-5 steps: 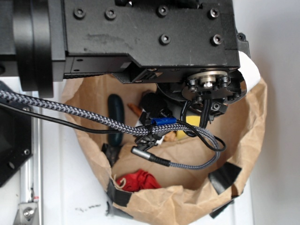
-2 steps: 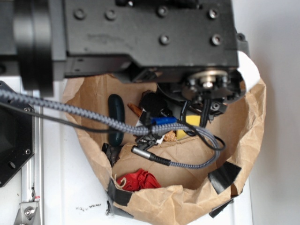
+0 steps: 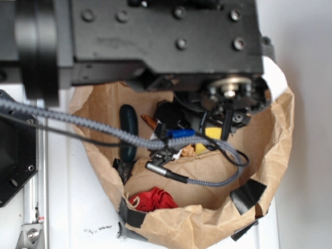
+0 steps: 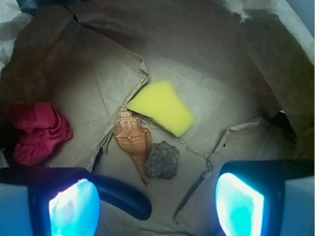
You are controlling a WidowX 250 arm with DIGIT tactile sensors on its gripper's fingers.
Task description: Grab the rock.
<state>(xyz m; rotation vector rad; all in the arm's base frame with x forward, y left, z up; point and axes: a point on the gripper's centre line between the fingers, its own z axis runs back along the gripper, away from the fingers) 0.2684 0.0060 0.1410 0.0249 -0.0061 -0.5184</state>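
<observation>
My claw (image 4: 157, 199) hangs with its jaws spread wide and nothing between them; in the wrist view the two pale blue pads (image 4: 74, 206) sit at the lower left and lower right corners of the frame, with open paper floor between. The rock (image 4: 162, 160) lies just below centre, in the gap above my pads, about midway between them, resting on the crumpled brown paper bag (image 4: 206, 64). The seashell (image 4: 132, 139) lies right against the rock's left side, its pointed tail running down past it, and the yellow sponge (image 4: 161, 108) sits just above, apart from the rock. A red crumpled cloth (image 4: 37, 132) is well off at the left edge, and the dark green oblong thing (image 4: 120, 196) crosses in front of my left pad at the bottom. Over the last second the outside view shows almost no shift: my arm (image 3: 155, 36) has settled a touch and the cable has sagged slightly, nothing more. I judge that I am lined up above the bag but not yet descending, and that the shell crowding the rock is the risk when I close.
</observation>
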